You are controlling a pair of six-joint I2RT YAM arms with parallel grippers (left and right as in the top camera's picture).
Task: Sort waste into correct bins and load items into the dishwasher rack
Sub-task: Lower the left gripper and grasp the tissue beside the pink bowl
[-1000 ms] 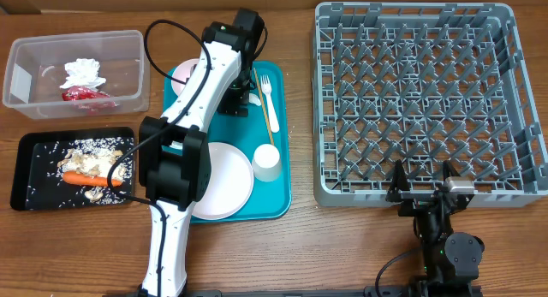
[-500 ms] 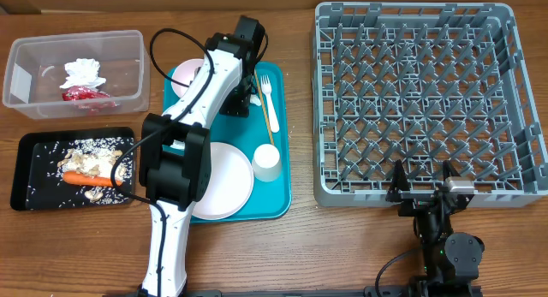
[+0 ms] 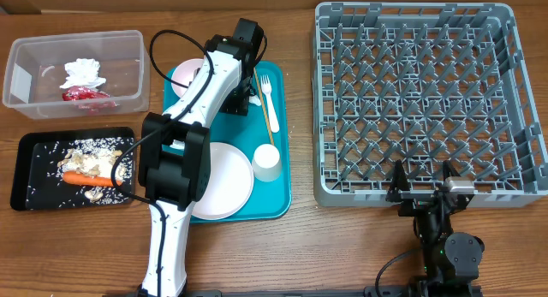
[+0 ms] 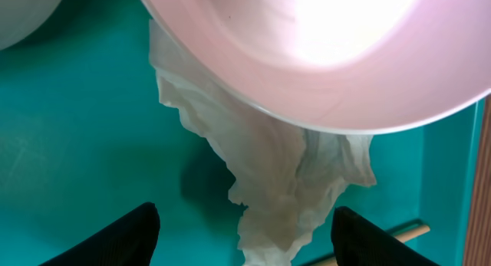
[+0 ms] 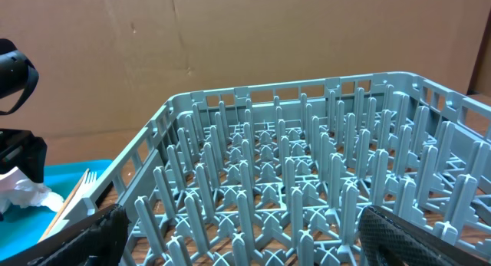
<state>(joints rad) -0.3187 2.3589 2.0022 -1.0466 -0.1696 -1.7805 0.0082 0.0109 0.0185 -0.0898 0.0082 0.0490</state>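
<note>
A crumpled white napkin (image 4: 284, 182) lies on the teal tray, partly under the rim of a small pink bowl (image 4: 322, 51). My left gripper (image 4: 245, 241) hangs low over it, open, with its dark fingers (image 4: 115, 239) on either side of the napkin's tail and not touching it. From overhead, the left gripper (image 3: 244, 98) is at the teal tray's far end, beside the fork (image 3: 266, 85) and the wooden stick (image 3: 267, 113). My right gripper (image 3: 424, 186) rests open in front of the grey dishwasher rack (image 3: 428, 100), with nothing between its fingers (image 5: 77, 235).
The teal tray (image 3: 278, 198) also carries a white plate (image 3: 224, 181), a cup (image 3: 267, 163) and another bowl (image 3: 181, 79). The clear tub (image 3: 26, 92) holds a napkin (image 3: 83, 72) and a red wrapper (image 3: 83, 95). The black tray (image 3: 26, 173) holds a carrot (image 3: 86, 178) and rice scraps.
The left arm has shifted slightly toward the napkin and its jaws have drawn somewhat closer together around it. The right arm has not moved.
</note>
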